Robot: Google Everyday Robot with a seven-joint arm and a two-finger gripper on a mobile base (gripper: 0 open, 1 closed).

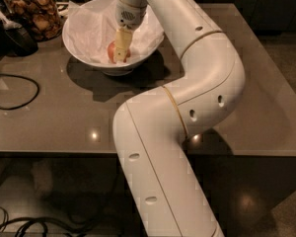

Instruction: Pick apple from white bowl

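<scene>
The white arm (197, 73) reaches over the grey bench (64, 117) and bends down into the white bowl (70, 42), which stands near the bench's far edge. The claw (121, 52) points straight down inside the bowl, its pale yellow tip lying against the apple (110, 52). Whether the claw is spread or pinching the fruit cannot be told. The apple sits low in the bowl on crumpled white paper (89, 28), partly hidden behind the claw. 1 glass jar (34, 11) of brown snacks stands just left of the bowl, and 1 black cable (19, 90) loops across the bench's left side.
</scene>
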